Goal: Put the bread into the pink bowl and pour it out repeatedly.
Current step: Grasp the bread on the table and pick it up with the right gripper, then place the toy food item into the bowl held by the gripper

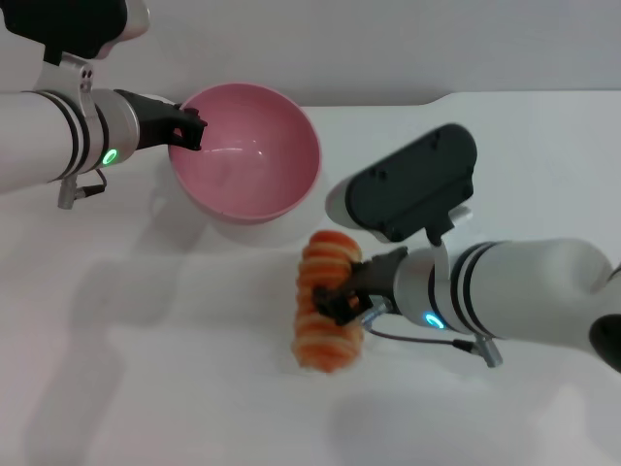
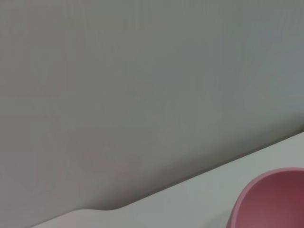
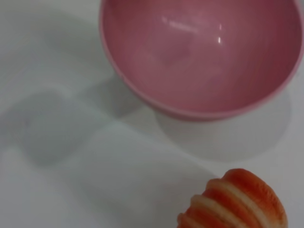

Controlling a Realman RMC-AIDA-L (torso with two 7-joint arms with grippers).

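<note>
head view: white tabletop point(image 1: 146, 388), with the pink bowl point(image 1: 247, 155) toward the back and tipped so its open mouth faces forward and toward the right arm's side; it looks empty. left gripper point(image 1: 190, 129) is at the bowl's left rim, fingers closed onto the rim edge, holding the bowl at that tilt. bread point(image 1: 325, 301) is held above the tabletop just in front of the bowl and a little to the right, near it but not touching, stripy orange-brown face up, long axis running roughly front to back so its far end points at the bowl. right gripper point(image 1: 335, 299) comes in from the right, across that long axis, dark fingers narrowed around the loaf's middle; looks like a grip, with the loaf already lifted off the surface. right wrist view shows the loaf's end with the bowl mouth straight beyond it. judgement: the right arm is the nearer one, and the coming move is a short carry along the loaf's own axis into the tilted mouth.
</note>
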